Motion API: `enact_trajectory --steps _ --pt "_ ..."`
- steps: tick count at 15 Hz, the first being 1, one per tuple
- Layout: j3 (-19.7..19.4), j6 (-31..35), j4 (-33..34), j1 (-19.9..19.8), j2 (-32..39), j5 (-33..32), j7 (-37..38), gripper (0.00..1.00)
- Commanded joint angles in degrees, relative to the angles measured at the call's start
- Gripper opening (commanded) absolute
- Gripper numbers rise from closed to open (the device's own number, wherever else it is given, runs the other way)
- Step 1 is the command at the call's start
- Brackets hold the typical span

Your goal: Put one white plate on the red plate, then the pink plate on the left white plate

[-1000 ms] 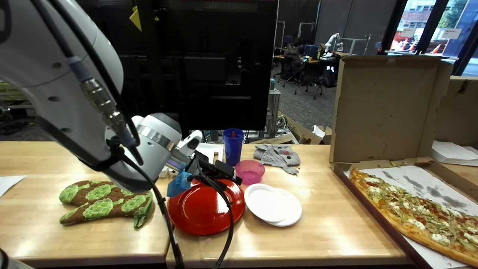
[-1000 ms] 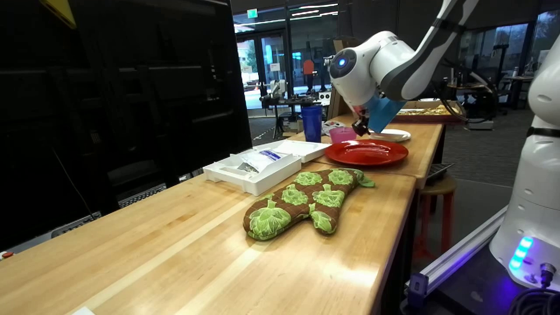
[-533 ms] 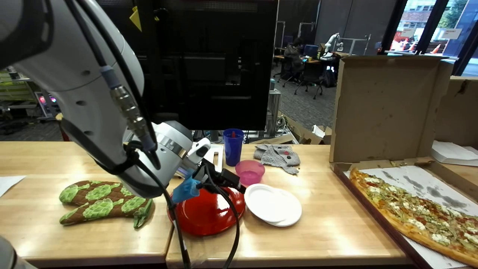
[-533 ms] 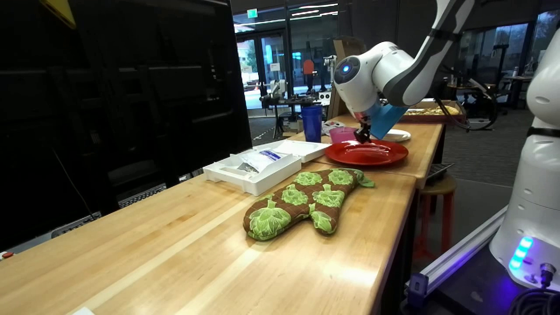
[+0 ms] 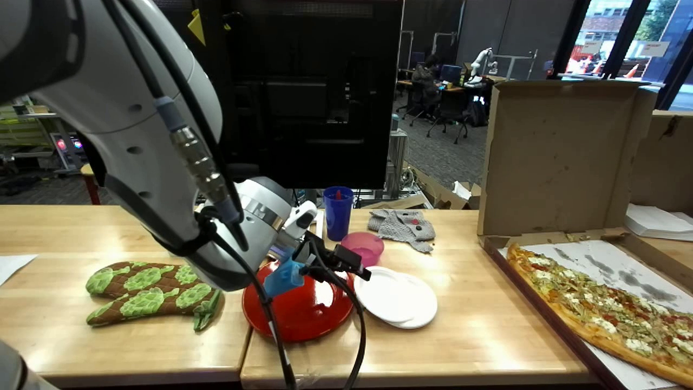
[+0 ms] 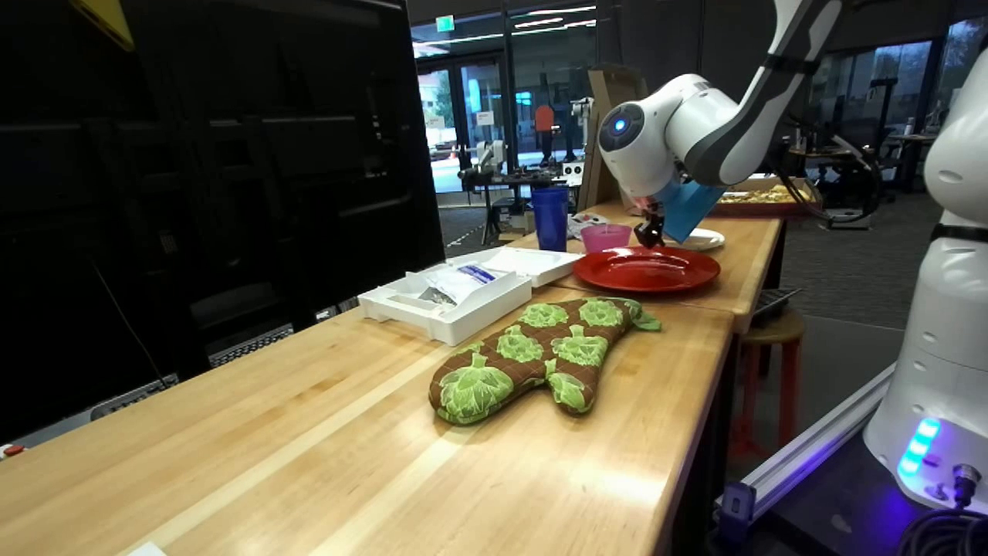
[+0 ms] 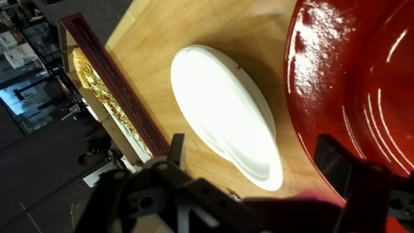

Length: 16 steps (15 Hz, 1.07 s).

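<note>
Claw (image 7: 252, 145): jaws wide apart, holding nothing; the wrist view shows this plainly, while both exterior views reduce it to a small dark shape near the red plate (image 5: 306, 322).
Left white plate (image 5: 381, 298): overlaps the right white plate (image 5: 426, 304) on the tabletop (image 5: 487, 336); in an exterior view the pair sits partly behind a blue flap (image 6: 689, 208).
Red plate: flat on the tabletop beside the white pair (the wrist view shows a strip of wood between them, where an exterior view makes the edges seem to meet).
Pink plate (image 6: 606, 239): on the tabletop near the blue cup (image 6: 549, 220), clear in both exterior views; the wrist view gives it only as a blur.
White box (image 6: 494, 310): open, a pouch (image 6: 463, 282) inside, as an exterior view shows.
Pizza box (image 5: 557, 157): lid raised, pizza (image 5: 595, 306) inside; the wrist view catches it slanting.
</note>
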Motion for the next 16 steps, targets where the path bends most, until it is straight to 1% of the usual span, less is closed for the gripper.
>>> enact_trajectory --steps 1,3,4,5,6,10,12,13,15,16 --pt "-0.8 0.3 0.2 -0.5 -0.1 -3.2 0.8 1.0" --pt "-1.1 0.4 0.4 -0.5 0.1 -4.0 0.9 1.0" --pt "-1.2 0.6 0.4 -0.5 0.1 -4.1 0.8 0.9" --pt "-1.3 1.0 0.4 -0.5 0.0 -4.2 0.8 0.73" --pt "-1.4 1.4 0.4 -0.5 -0.1 -4.3 0.8 0.68" --pt "-1.9 3.2 0.2 -0.8 -0.9 -4.6 0.4 0.34" --pt "-2.4 5.0 0.0 -1.0 -1.3 -4.9 0.4 0.21" --pt "-2.7 5.6 -0.1 -1.1 -1.6 -5.2 0.5 0.12" --pt "-3.3 7.0 -0.3 -1.5 -2.1 -5.3 0.4 0.0" --pt "-3.4 7.5 -0.3 -1.7 -2.3 -5.3 0.5 0.0"
